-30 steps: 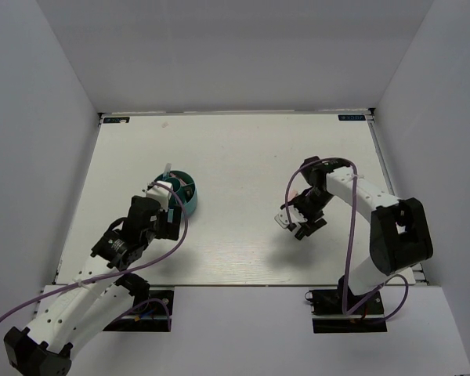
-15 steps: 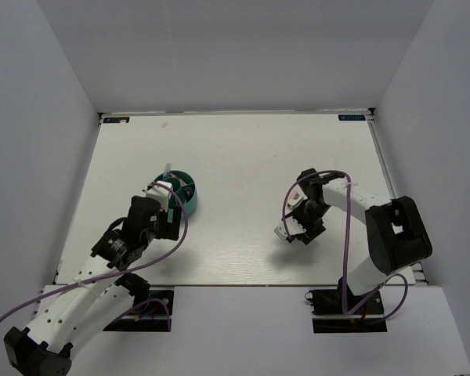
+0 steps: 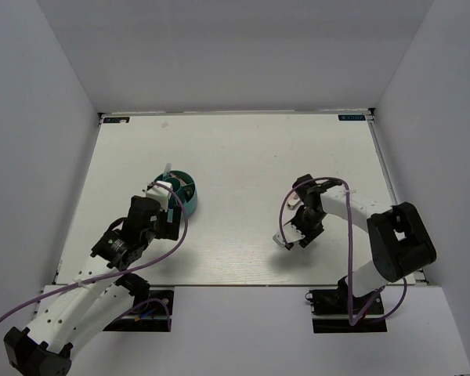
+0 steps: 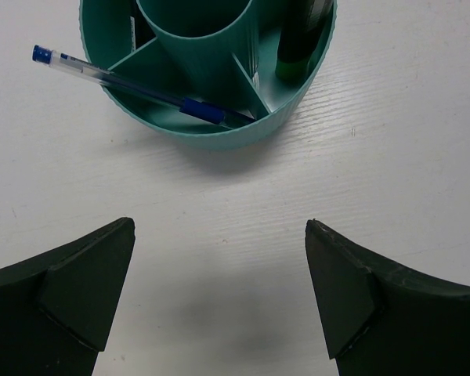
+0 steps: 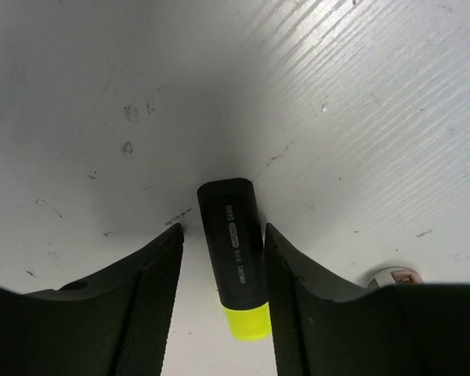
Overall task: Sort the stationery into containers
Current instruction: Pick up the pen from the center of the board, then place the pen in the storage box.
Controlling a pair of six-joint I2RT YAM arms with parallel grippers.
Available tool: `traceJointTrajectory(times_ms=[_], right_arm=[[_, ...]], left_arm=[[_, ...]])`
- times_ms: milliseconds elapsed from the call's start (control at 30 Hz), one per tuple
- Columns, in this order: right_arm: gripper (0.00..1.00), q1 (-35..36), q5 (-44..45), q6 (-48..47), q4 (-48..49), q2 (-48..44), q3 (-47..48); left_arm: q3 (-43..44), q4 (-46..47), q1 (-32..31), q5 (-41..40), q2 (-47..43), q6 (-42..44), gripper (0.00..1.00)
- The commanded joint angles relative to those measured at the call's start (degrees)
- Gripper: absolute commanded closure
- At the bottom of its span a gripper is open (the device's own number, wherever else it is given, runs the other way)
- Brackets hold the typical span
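A black-yellow highlighter [image 5: 231,251] lies flat on the white table between the fingers of my right gripper [image 5: 223,235]. The jaws stand close on both sides of it. A thin gap shows at the left finger, and the right finger is at its edge. In the top view that gripper [image 3: 291,239] is low over the table at centre right. The round teal organiser [image 4: 211,137] holds a blue pen [image 4: 125,82] leaning over its rim and a black-green highlighter [image 4: 298,47]. My left gripper [image 4: 219,235] is wide open just short of it, holding nothing.
A small white-pink piece [image 5: 392,276] peeks out beside the right finger. In the top view the organiser [image 3: 186,193] stands left of centre, with the left arm [image 3: 133,235] on its near side. White walls enclose the table.
The right gripper has moved toward the near edge and slightly left, down to the table, and its jaws have narrowed around the black-yellow highlighter. The left arm has not moved.
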Motion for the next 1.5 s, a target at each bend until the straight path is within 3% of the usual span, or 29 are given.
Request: traceJointTrajectory(times_ms=[0,133,233,367,400,467,500,533,567,600,633,733,933,967,1100,1167,1267,1367,1467], right_arm=[[0.51,0.17,3.23,-1.22,5.48,2.3,-4.41],[0.66,0.61,3.14,-0.87,4.6,2.12,-4.94],[0.72,1.05,2.53,1.23,2.84,2.21,-3.98],[0.78,2.37,-4.92,12.02,-1.81,2.12,4.51],[0.79,3.07,-6.34,21.1,-3.65,2.21,6.46],[0.83,3.78,-12.41,27.22,-5.33,3.08,15.23],[0.85,4.65,-13.55,37.35,-6.12,3.61,17.62],[0.86,5.01,-17.22,40.76,-6.74,5.53,25.04],[0.9,5.44,-18.38,47.4,-6.57,6.25,27.55],[0.99,5.97,-19.18,54.86,-5.78,7.12,29.75],[1.0,6.24,-22.32,58.42,-5.69,8.79,36.65],[1.0,7.47,-27.08,75.89,-2.45,12.05,44.06],[1.0,9.84,-35.96,102.72,21.09,12.93,41.12],[1.0,10.19,-38.41,105.54,32.52,13.11,40.15],[1.0,12.3,-41.33,126.02,57.28,15.38,32.17],[1.0,13.61,-41.25,136.54,74.38,17.23,30.75],[1.0,14.06,-40.46,148.61,88.91,21.28,31.0],[1.0,14.59,-39.93,159.76,98.78,25.58,33.28],[1.0,14.94,-38.35,163.13,103.64,27.78,33.2]], left_arm=[[2.14,-0.08,0.13,-0.83,-0.82,0.19,0.0],[2.15,-0.17,0.13,-0.83,-0.65,0.19,0.0],[1.97,-0.08,0.13,-1.44,-0.91,0.19,0.0],[1.88,0.0,0.05,-2.06,-1.0,0.01,0.0],[1.97,0.35,0.13,-2.32,-0.91,0.1,0.0],[1.8,0.01,0.05,-3.55,-1.43,-0.16,0.0],[1.71,0.18,0.13,-4.42,-1.61,-0.16,0.0],[1.62,0.27,0.13,-5.48,-2.66,-0.16,0.0],[1.36,0.62,0.13,-6.7,-2.93,-0.16,0.0],[1.09,0.88,0.05,-7.33,-3.37,-0.16,0.0],[0.92,1.06,0.13,-8.72,-4.68,-0.25,0.0],[-0.22,1.94,0.48,-11.98,-7.22,-0.6,0.0],[1.44,1.07,1.8,-21.9,-10.84,-4.46,0.0],[1.79,0.62,1.8,-23.66,-11.45,-5.6,0.0],[3.55,-3.15,1.72,-26.93,-12.69,-8.59,0.0],[3.9,-4.91,1.8,-27.46,-13.47,-9.56,0.0],[4.25,-7.73,1.8,-28.69,-14.09,-11.06,0.0],[3.99,-9.92,1.8,-29.65,-14.88,-12.29,0.0],[3.2,-10.45,1.8,-30.18,-15.85,-13.08,0.0]])
